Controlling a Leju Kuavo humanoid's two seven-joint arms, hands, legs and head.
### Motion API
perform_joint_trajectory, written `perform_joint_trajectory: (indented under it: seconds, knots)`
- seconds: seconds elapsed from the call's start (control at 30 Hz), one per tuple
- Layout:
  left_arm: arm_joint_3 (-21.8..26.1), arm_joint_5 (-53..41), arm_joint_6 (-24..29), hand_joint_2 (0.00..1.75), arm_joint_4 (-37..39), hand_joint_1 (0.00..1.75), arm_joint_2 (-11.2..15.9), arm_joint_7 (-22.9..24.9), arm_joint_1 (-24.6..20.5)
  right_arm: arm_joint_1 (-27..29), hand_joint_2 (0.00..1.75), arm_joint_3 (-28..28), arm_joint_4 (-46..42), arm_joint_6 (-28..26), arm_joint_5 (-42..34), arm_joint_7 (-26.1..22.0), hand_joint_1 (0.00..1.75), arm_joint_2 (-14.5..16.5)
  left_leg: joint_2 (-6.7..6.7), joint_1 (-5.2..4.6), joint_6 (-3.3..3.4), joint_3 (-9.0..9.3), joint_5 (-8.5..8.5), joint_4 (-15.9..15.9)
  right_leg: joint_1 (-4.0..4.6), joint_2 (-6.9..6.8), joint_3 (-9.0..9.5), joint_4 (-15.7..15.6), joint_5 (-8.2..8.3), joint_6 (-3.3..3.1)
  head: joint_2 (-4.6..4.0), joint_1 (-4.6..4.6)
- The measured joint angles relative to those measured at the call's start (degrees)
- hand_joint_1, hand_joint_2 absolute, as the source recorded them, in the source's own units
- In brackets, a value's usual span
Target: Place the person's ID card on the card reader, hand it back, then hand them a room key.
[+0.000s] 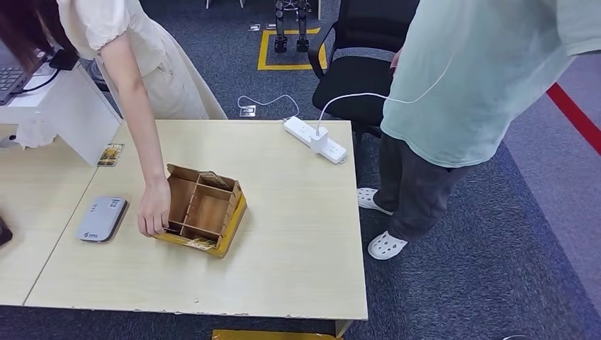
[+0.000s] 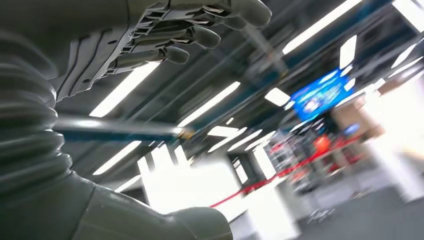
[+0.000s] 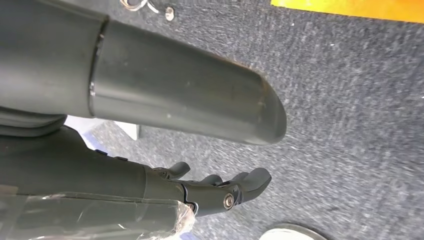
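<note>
The left hand (image 2: pixel 165 40) points up toward ceiling lights, fingers (image 2: pixel 200 35) stretched out and apart, holding nothing. The right hand (image 3: pixel 215 190) hangs over grey carpet, its fingers (image 3: pixel 250 180) loosely spread and empty. In the head view, the grey card reader (image 1: pixel 101 218) lies at centre left on the desk (image 1: pixel 298 234). Just beside it, a person's hand (image 1: pixel 153 207) rests on the edge of a cardboard box (image 1: pixel 204 210). A small card (image 1: pixel 110 154) lies at the upper left desk edge.
</note>
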Motion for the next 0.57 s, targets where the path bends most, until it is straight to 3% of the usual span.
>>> perform_joint_trajectory:
  seconds: [0.17, 0.3, 0.5, 0.53, 0.57]
  knots:
    - [2.1, 0.0, 0.2, 1.75, -2.7, 0.0, -9.1, 4.3, 1.0, 0.0, 0.0, -0.9, 0.1, 0.1, -1.1, 0.8, 0.0, 0.0, -0.34, -0.06, 0.05, 0.04, -0.02, 0.0, -0.06, -0.36, 0.18, 0.0, -0.09, 0.13, 0.0, 0.01]
    - [2.1, 0.0, 1.3, 1.75, -1.9, 0.0, -15.0, 5.4, 0.3, 0.1, 1.75, -1.7, 0.3, 1.1, -1.9, 1.2, 0.0, 0.0, -0.48, -0.08, 0.09, 0.06, -0.01, 0.0, -0.08, -0.5, 0.25, 0.0, -0.09, 0.14, 0.0, -0.01]
    - [0.3, 2.4, 0.6, 1.75, 3.3, 0.0, -20.7, 4.2, -1.6, 0.5, 1.75, -3.4, 0.1, 4.8, -3.7, 0.2, 0.0, 0.0, -0.54, -0.06, 0.11, 0.14, 0.01, 0.0, -0.06, -0.54, 0.28, 0.0, -0.09, 0.14, 0.0, 0.0]
    - [-0.4, 3.7, 0.1, 1.75, 4.0, 0.0, -21.3, 4.1, -1.8, 0.6, 1.31, -3.7, 0.0, 5.2, -4.1, 0.0, 0.0, 0.0, -0.54, -0.05, 0.11, 0.14, 0.01, 0.0, -0.05, -0.54, 0.28, 0.0, -0.09, 0.14, 0.0, 0.01]
    - [-0.7, 4.4, -0.1, 1.75, 4.4, 0.0, -21.5, 4.1, -1.8, 0.7, 1.16, -3.8, 0.0, 5.4, -4.2, 0.0, 0.0, 0.0, -0.54, -0.05, 0.11, 0.14, 0.01, 0.0, -0.05, -0.54, 0.28, 0.0, -0.09, 0.14, 0.0, 0.01]
